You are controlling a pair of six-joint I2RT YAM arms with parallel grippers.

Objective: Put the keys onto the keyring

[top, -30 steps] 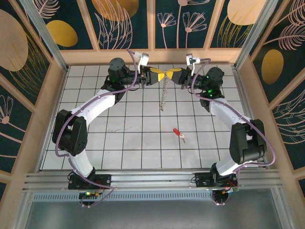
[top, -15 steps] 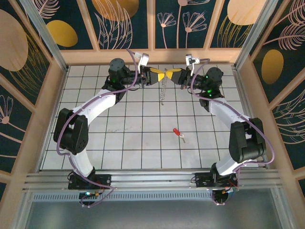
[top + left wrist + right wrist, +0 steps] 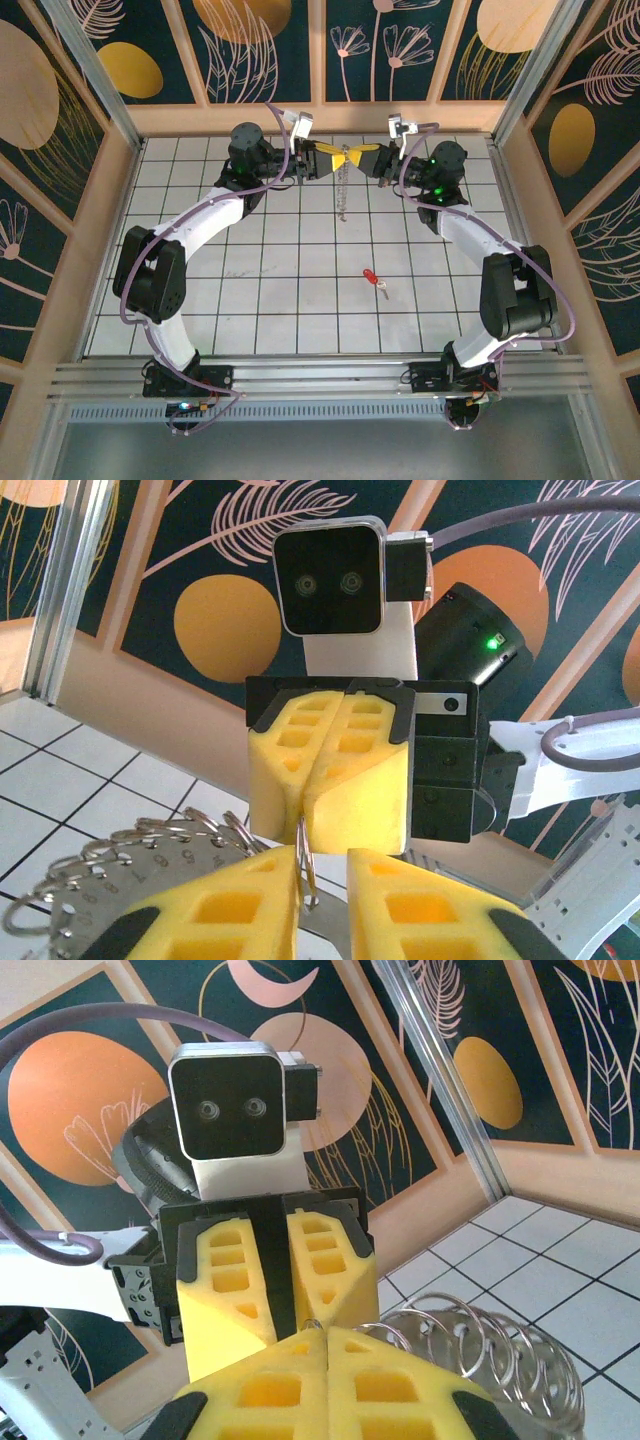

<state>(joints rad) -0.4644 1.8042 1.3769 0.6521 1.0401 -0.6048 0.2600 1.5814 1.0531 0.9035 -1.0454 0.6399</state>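
Keyring held above white gridded table; key unmoved.

Lab test cell: gridded tabletop, aluminium rail, floral printed wall panels.

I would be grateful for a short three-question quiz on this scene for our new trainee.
1. The left gripper and right gripper meet fingertip to fingertip. The keyring is pinched by: A left alone, B right alone, C both.
2. Fill in: the red key lies on the ___.
3. True or false: the key is threaded on the keyring.
Key: 1 B; 2 table; 3 false.
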